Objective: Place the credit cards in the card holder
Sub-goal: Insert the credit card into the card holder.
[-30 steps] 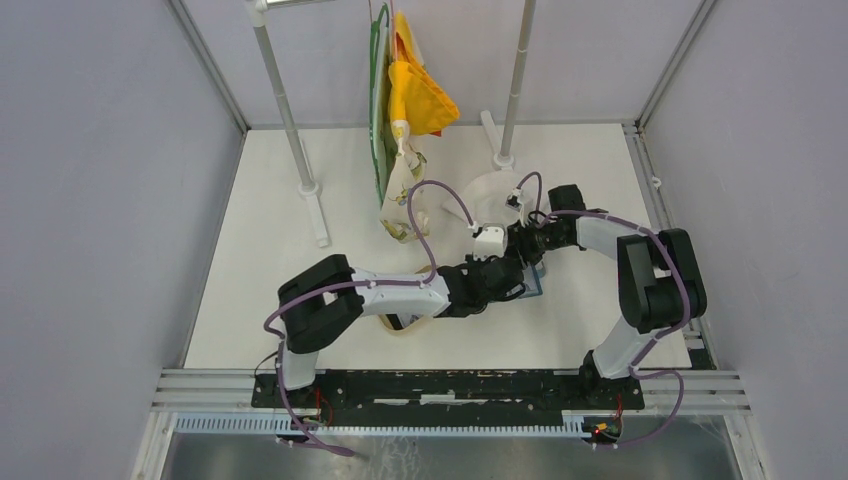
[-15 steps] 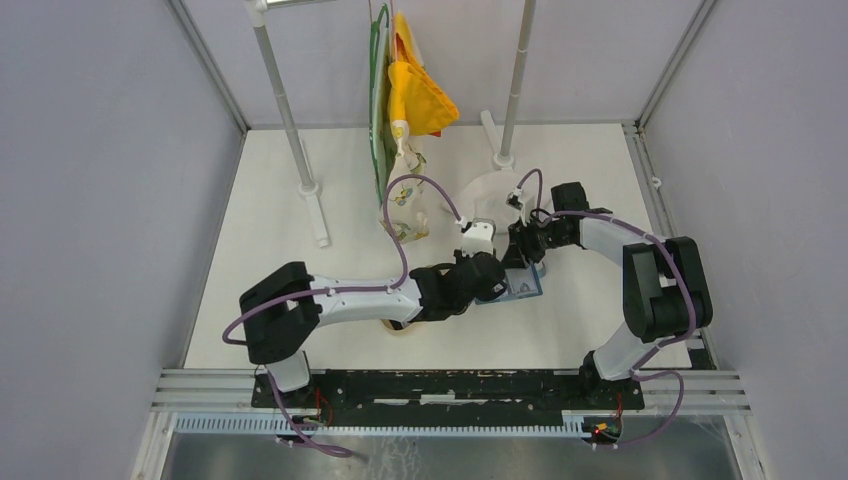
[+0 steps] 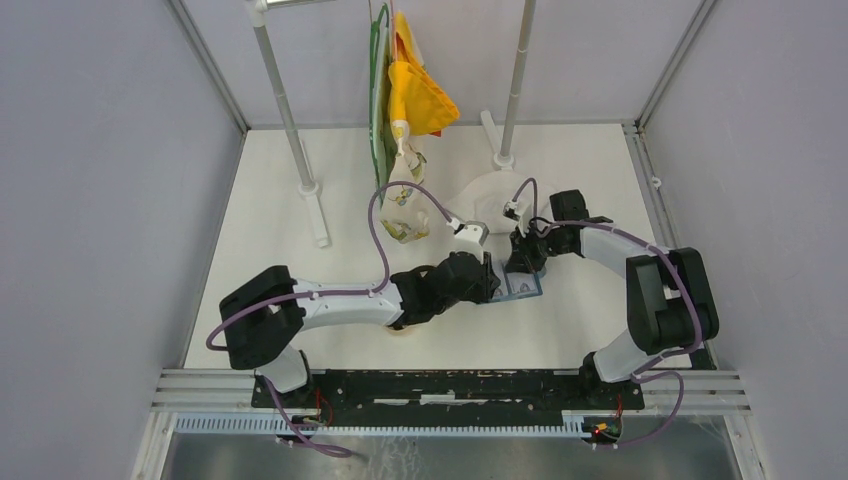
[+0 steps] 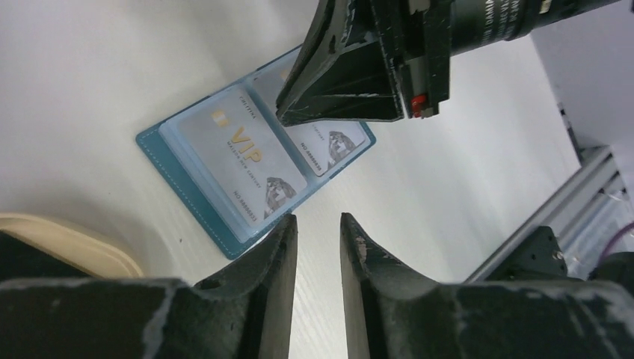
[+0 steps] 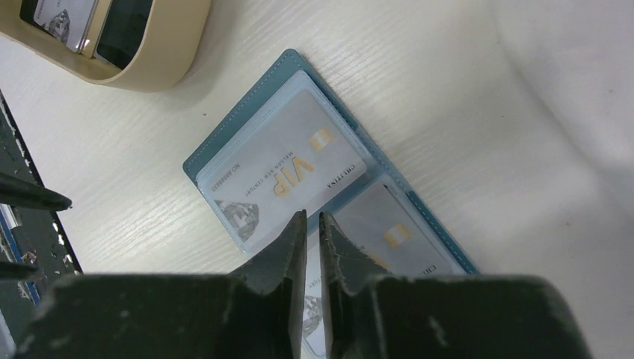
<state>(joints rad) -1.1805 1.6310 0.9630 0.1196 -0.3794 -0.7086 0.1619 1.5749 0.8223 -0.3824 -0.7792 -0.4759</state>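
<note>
My left gripper (image 4: 318, 224) hangs low over the table (image 4: 90, 60), its two fingers a little apart with nothing between them, right at the near edge of the card holder (image 4: 194, 193). The card holder lies opened flat, blue cover down, and two credit cards (image 4: 239, 161) sit side by side under its clear sleeves, faces up. My right gripper (image 5: 312, 217) comes down on the fold between the sleeves, its fingers drawn almost together with only a slit left and, as far as I can see, nothing pinched. I judge the card holder light, thin and limp, likely to skate on this top unless pinned. The blue rim showing past the sleeves is the place to take it, since the plastic looks slick. The cards should be stiff and slippery, best pinched across an edge. Just beside the holder is a tan tray (image 5: 149, 63), and in it I make out what may be more cards, only partly in view. The table is pale and wood-grained. Further back stand two white posts (image 3: 285, 110) with coloured cloths (image 3: 420, 95) hanging between them, and plain grey walls (image 3: 100, 200) close in the sides.
</note>
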